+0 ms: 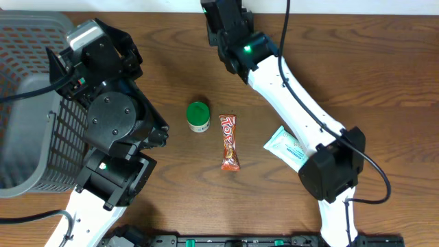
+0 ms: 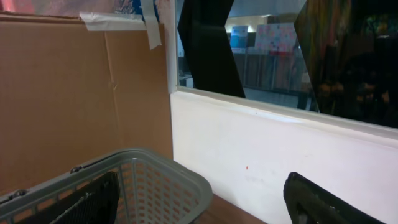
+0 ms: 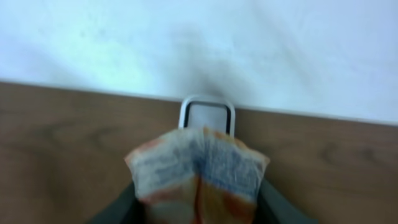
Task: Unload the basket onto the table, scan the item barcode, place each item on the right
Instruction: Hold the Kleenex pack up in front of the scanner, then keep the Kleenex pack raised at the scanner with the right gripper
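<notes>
Right gripper (image 3: 199, 208), cut off at twelve o'clock overhead, is pinching one blurred packet (image 3: 198, 165); left gripper (image 2: 202, 208) is gaping wide. One jar (image 1: 198, 116), one bar (image 1: 230, 141) and one sachet (image 1: 284, 147) are lying centrally.

Right wrist view: crumpled packet (image 3: 198, 171), white with blue and orange print, sits upright between the dark fingers (image 3: 283, 208) of the right end effector (image 3: 199, 208). Behind its top edge, a rounded-rectangle window (image 3: 206, 116) with a pale frame stands where the brown tabletop (image 3: 68, 124) meets the white wall (image 3: 249, 43). View blurred; print unreadable.
</notes>
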`<action>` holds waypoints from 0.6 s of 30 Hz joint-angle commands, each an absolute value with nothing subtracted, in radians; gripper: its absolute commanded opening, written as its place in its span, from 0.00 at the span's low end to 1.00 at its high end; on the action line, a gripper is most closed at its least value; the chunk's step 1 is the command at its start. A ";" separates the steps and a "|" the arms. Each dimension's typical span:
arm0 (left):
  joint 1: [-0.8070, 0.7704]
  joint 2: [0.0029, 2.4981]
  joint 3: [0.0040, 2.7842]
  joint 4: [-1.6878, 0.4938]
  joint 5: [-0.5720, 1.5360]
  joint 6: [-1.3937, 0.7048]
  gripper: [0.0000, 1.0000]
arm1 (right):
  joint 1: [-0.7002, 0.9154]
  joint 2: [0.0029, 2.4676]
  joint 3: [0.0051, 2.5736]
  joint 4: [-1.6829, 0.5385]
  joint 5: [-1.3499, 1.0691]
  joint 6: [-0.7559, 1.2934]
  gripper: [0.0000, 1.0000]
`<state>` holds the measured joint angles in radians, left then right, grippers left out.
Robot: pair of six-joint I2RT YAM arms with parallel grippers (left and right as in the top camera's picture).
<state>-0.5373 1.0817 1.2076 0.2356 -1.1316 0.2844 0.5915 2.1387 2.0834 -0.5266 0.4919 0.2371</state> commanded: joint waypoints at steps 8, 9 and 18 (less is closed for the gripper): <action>-0.533 1.071 1.200 0.224 -1.138 0.271 0.85 | 0.507 2.200 1.917 -0.125 0.471 0.104 0.39; -0.533 1.071 1.200 0.221 -1.138 0.271 0.85 | 0.502 2.213 1.917 -0.103 0.457 0.094 0.39; -0.533 1.072 1.200 0.212 -1.138 0.271 0.85 | 0.485 2.380 1.919 0.192 0.453 0.072 0.29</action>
<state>-0.5373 1.0817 1.2076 0.2134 -1.1320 0.2840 0.4919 2.3188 1.9244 0.1383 0.4606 0.0940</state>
